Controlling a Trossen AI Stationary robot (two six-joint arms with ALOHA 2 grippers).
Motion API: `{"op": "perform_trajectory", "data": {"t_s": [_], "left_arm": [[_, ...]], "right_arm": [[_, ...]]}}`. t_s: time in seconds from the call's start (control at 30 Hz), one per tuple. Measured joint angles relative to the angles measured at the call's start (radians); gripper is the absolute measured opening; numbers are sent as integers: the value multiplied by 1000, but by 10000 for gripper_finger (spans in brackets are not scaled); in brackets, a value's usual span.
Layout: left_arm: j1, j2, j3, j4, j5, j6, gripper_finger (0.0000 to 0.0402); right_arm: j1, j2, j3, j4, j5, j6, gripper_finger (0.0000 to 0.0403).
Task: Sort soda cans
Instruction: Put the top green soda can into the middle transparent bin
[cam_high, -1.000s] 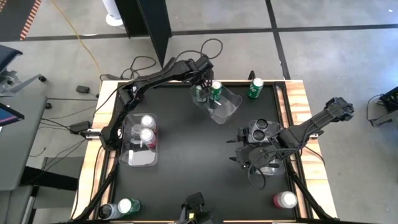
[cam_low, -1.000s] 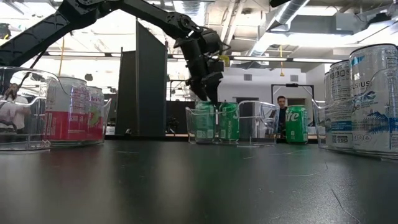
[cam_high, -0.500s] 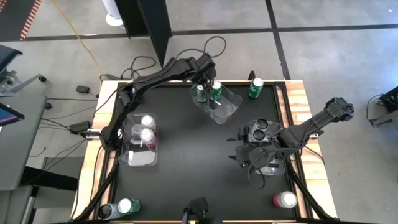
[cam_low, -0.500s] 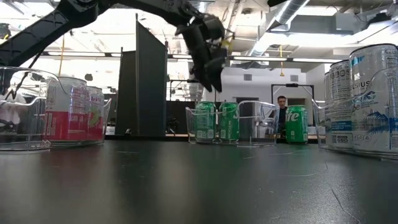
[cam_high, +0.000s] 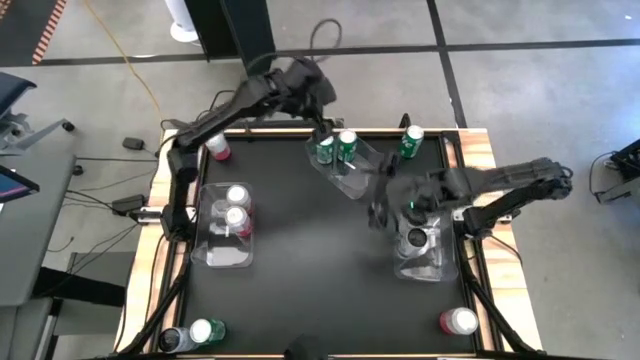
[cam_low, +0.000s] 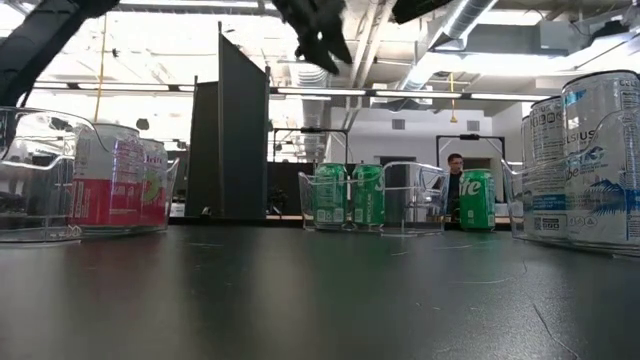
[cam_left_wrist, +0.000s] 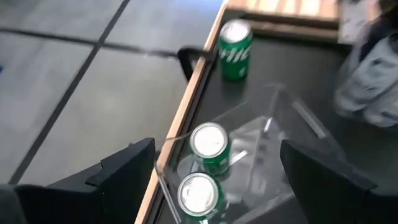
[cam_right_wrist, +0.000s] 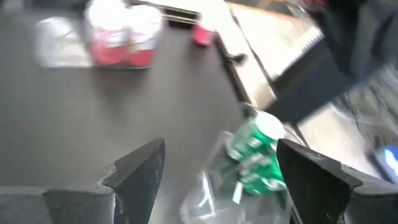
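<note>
Overhead, the left gripper (cam_high: 318, 90) hangs high above the table's far edge, over the clear plastic bin (cam_high: 365, 172) at the far middle; its two dark fingers (cam_left_wrist: 127, 171) stand wide apart with nothing between them. That bin holds two green soda cans with silver tops (cam_high: 336, 147), upright and side by side at its far end. A third green can (cam_high: 411, 141) stands alone outside the bin, near the far right corner of the black tabletop (cam_high: 310, 250).

The right gripper (cam_high: 385, 205) is lifted over the middle right of the table, just beside a second clear bin (cam_high: 425, 262) holding three cans. Its fingers (cam_right_wrist: 140, 168) are also spread wide and empty.

On the left side, a third clear bin (cam_high: 222, 250) contains two red-bodied cans (cam_high: 237, 212), touching. A single red can (cam_high: 218, 148) stands near the far left corner. At the near left corner, a dark can and a green can (cam_high: 208, 331) stand together. A red can (cam_high: 458, 321) sits at the near right corner.

From table height, a person (cam_low: 456, 172) shows in the room behind.
</note>
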Motion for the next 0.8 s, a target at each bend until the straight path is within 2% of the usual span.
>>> {"op": "perform_trajectory", "data": {"t_s": [0.2,0.4,0.53,0.63,0.8], "left_arm": [[0,-96,-16,39,83,28,340],[24,-189,-195,173,187,65,334],[45,-288,-424,364,294,63,326],[64,-386,-653,540,309,31,321],[79,-562,-1063,969,309,-74,316]], "right_arm": [[-298,0,81,-151,-15,154,329],[-638,8,82,-214,-127,345,329],[-750,27,82,-242,-136,433,329],[-788,48,82,-301,-142,496,329],[-852,114,82,-326,-199,543,329]]}}
